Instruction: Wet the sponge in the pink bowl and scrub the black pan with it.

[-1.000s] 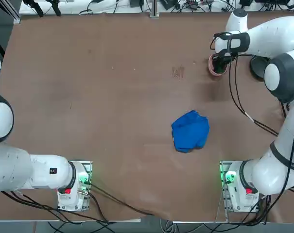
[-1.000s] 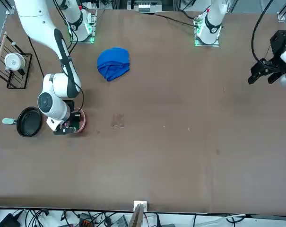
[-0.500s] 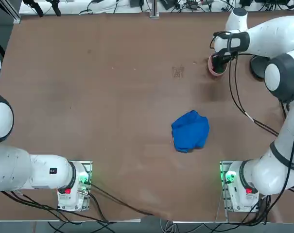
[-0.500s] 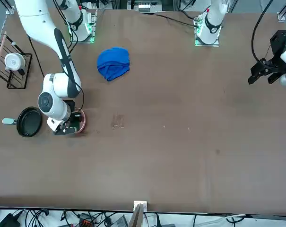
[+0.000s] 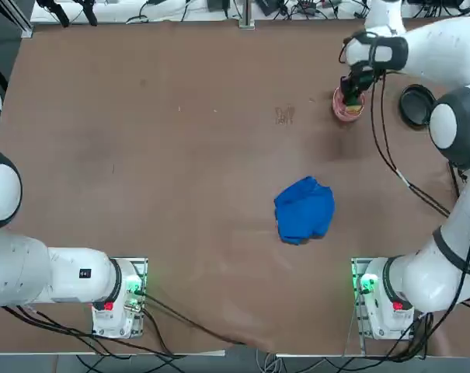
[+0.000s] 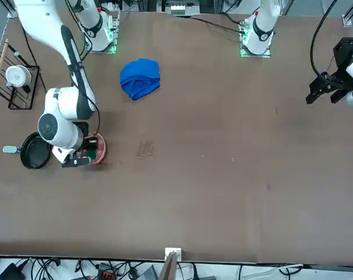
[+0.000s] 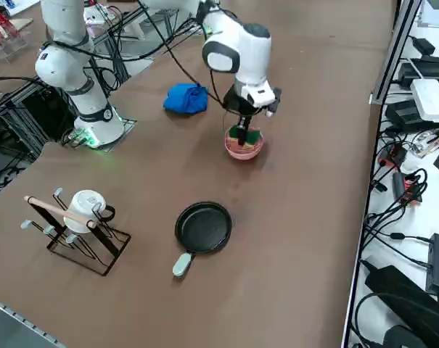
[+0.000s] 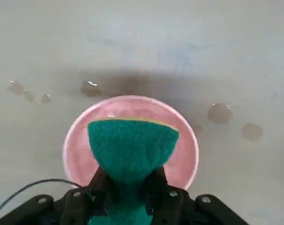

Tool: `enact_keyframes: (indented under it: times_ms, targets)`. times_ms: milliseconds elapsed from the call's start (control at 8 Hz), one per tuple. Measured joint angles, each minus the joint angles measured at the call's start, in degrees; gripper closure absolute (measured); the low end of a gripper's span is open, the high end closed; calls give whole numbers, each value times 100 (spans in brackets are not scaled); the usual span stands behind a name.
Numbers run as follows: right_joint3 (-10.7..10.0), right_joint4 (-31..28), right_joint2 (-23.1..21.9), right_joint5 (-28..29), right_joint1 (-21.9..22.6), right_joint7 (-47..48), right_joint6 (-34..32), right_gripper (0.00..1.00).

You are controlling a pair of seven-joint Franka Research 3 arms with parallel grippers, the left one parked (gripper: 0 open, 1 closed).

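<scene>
My right gripper (image 8: pixel 128 182) is shut on the sponge (image 8: pixel 132 143), pinching its green face so it bulges between the fingers (image 8: pixel 102 183). The sponge (image 7: pixel 247 135) hangs just above the pink bowl (image 8: pixel 77 149), which stands on the table at the far right (image 5: pixel 348 111). In the right side view the gripper (image 7: pixel 241 129) points straight down over the bowl (image 7: pixel 244 151). The black pan (image 7: pixel 203 227) lies empty beside the bowl, its grey handle (image 7: pixel 181 264) pointing away from it. From above, the pan (image 5: pixel 416 105) shows to the right of the bowl.
A crumpled blue cloth (image 5: pixel 304 210) lies mid-table, nearer the arm bases. A wire rack holding a white cup (image 7: pixel 78 217) stands beyond the pan at the table's right edge. Water drops (image 8: pixel 220 113) dot the table around the bowl.
The right arm has risen and lifted the sponge out of the pink bowl. From above, its wrist has swung off the pan, which now shows in full.
</scene>
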Motion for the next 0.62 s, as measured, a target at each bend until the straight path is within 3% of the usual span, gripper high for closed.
enact_keyframes:
  times_ms: [375,625]
  targets:
    - [-50,100,-363,-1,-199,-256,-498,64]
    - [-76,277,-407,-7,-689,-841,-782,64]
